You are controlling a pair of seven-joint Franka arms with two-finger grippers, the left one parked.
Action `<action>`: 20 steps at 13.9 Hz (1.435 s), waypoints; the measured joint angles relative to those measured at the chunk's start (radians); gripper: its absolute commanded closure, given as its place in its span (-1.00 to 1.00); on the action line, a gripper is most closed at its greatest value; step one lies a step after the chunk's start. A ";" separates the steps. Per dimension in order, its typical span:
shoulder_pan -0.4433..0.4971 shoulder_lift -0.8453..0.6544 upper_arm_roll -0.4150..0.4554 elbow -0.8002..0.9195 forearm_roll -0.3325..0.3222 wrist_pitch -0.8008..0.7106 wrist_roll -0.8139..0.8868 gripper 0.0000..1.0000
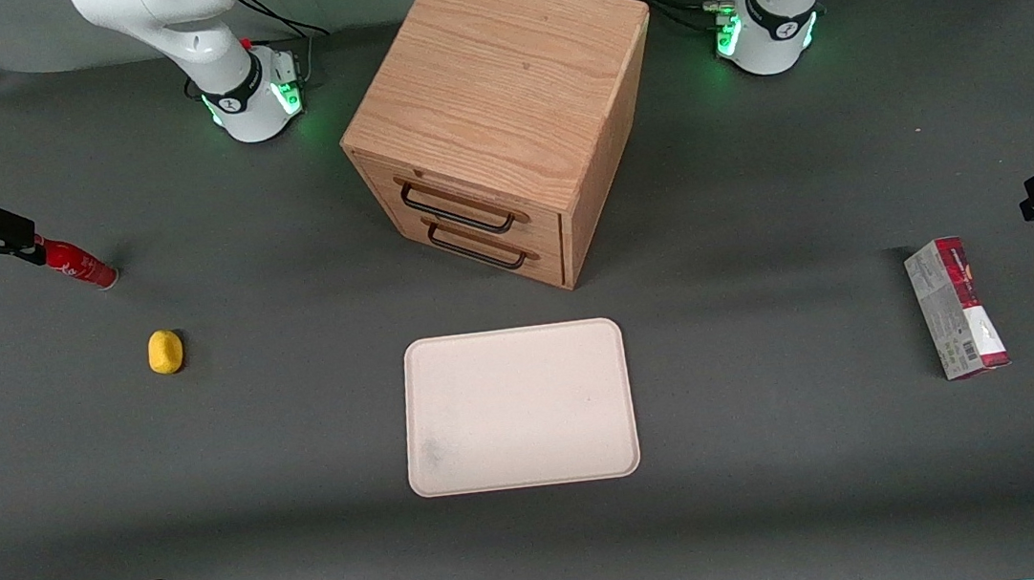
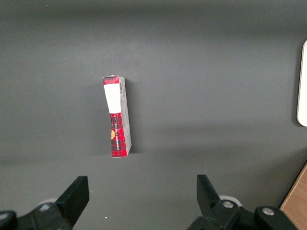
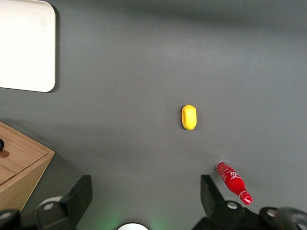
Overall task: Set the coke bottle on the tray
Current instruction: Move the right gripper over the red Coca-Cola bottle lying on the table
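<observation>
Coke bottle [image 1: 79, 265] toward the working arm's end of the table, well apart from the tray [image 1: 518, 407]; upright or lying, hard to tell. Gripper [image 3: 146, 181] above it, fingers spread wide and holding nothing, with the bottle off to the outside of one finger rather than between the two. Likely risks from here: a descent out of line, knocking or rolling the slim bottle away; a pinch on the narrow neck, letting it slip on the way over. Small yellow lump [image 1: 165, 352] near the route to the tray, nearer the front camera than the bottle. Wooden drawer cabinet [image 1: 499, 119] just beside the tray, a possible snag on a wide swing.
</observation>
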 measured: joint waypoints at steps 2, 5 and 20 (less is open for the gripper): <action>0.000 0.000 -0.004 0.000 0.000 -0.004 0.000 -1.00; 0.000 0.000 -0.004 0.000 0.000 -0.006 0.000 -1.00; 0.000 -0.029 -0.042 0.000 -0.001 -0.053 -0.001 -1.00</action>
